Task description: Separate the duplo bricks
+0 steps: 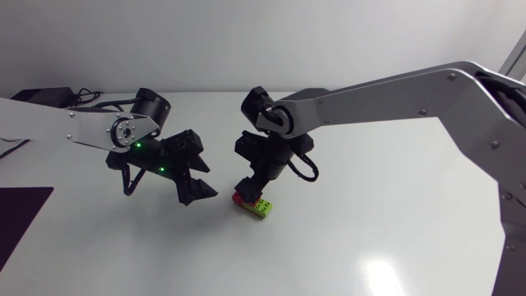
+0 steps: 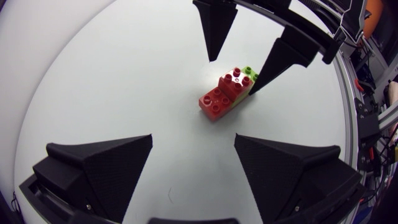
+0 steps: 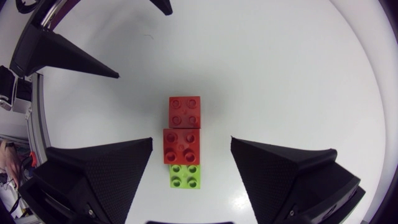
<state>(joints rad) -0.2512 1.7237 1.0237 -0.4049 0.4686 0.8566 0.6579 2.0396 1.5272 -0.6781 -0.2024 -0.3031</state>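
Note:
The joined duplo bricks [image 1: 253, 204] lie on the white table [image 1: 370, 205]: a red brick [image 3: 185, 112], a second red brick [image 3: 182, 146] stepped up on it, and a lime-green brick [image 3: 185, 176] at the other end. My right gripper [image 1: 251, 189] hangs directly over them, open. Its fingers [image 3: 106, 171] flank the raised red brick with a gap on each side. My left gripper [image 1: 205, 181] stands open just to the left of the bricks, pointing at them. In the left wrist view the bricks [image 2: 227, 93] lie ahead of its fingers [image 2: 106, 165], under the right gripper's fingertips [image 2: 277, 62].
A black mat [image 1: 20, 218] lies at the table's left edge. Black cables and a dark box [image 1: 45, 95] sit at the back left corner.

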